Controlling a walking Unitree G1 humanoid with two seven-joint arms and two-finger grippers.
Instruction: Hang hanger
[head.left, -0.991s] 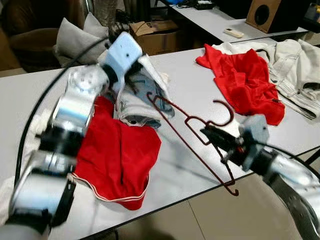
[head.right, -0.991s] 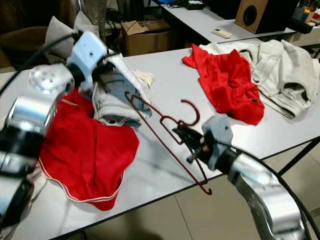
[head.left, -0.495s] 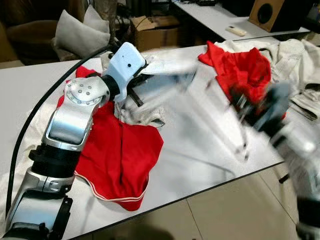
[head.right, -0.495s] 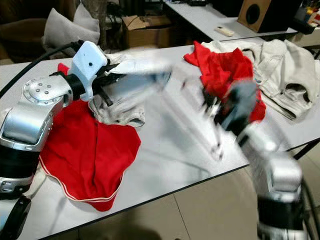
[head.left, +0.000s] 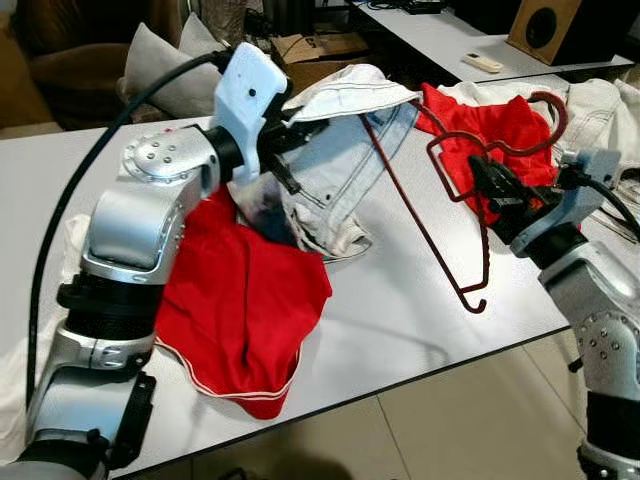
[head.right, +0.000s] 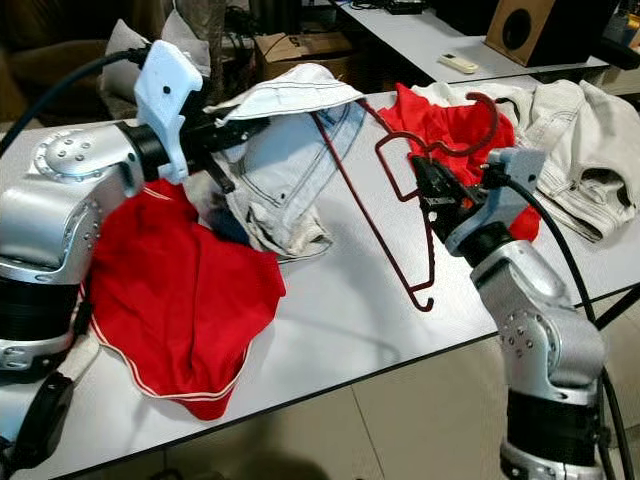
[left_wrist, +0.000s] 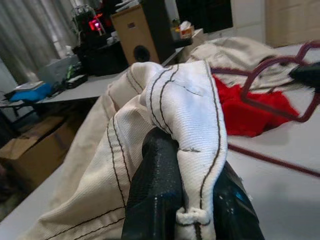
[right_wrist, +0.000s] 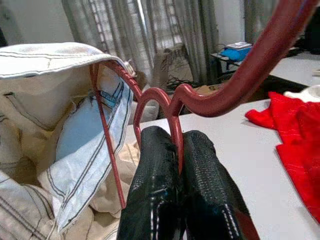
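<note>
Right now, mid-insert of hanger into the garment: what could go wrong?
1. The left gripper pinches only the waistband edge of the pale jeans; a tug could pull it free.
2. The right gripper holds the red hanger on thin wire near the hook, so it may twist.
3. The hanger's free lower end could snag the denim.

The left arm is raised and bent at the elbow, wrist turned inward; the left gripper (left_wrist: 187, 200) is held clamped, fingers pressed together. The right arm is bent upward from below, forearm angled inward; the right gripper (right_wrist: 181, 165) is held closed, fingers nearly touching.
</note>
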